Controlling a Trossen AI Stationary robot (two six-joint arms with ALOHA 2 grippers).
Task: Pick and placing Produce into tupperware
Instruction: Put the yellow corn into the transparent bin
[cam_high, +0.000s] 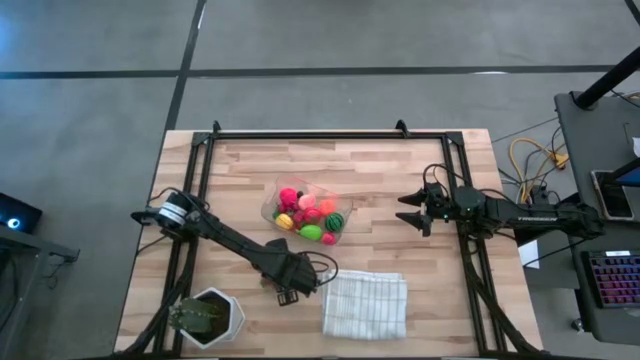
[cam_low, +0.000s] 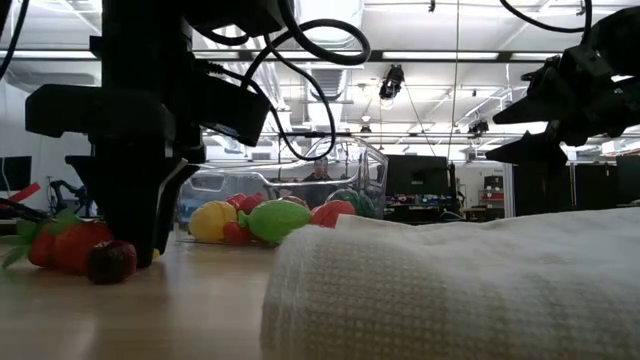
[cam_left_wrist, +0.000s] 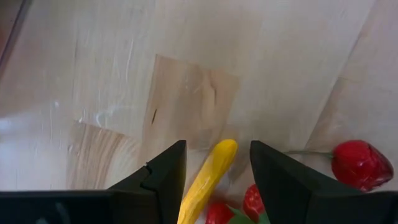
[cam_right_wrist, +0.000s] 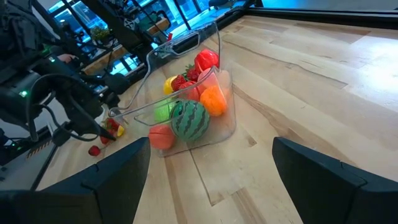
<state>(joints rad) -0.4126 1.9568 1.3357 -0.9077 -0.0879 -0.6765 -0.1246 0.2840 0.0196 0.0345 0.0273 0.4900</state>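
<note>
Left gripper (cam_left_wrist: 211, 177) lowered over stray produce, fingers spread either side of a yellow piece (cam_left_wrist: 208, 174) on the table (cam_high: 420, 190).
Set astride for a pinch, not yet closed; red berries (cam_left_wrist: 359, 164) beside, partly cut off. Tupperware (cam_high: 278, 194), already part-filled, well apart. Right gripper (cam_high: 408, 210) parked beyond, spread and empty.

In the left wrist view the yellow produce piece (cam_left_wrist: 207, 177) runs off the picture's edge between the jaws, its lower end unseen.

Overhead view straight down, low view level across (both sharing the tupperware (cam_high: 305, 211)), wrist views close.
</note>
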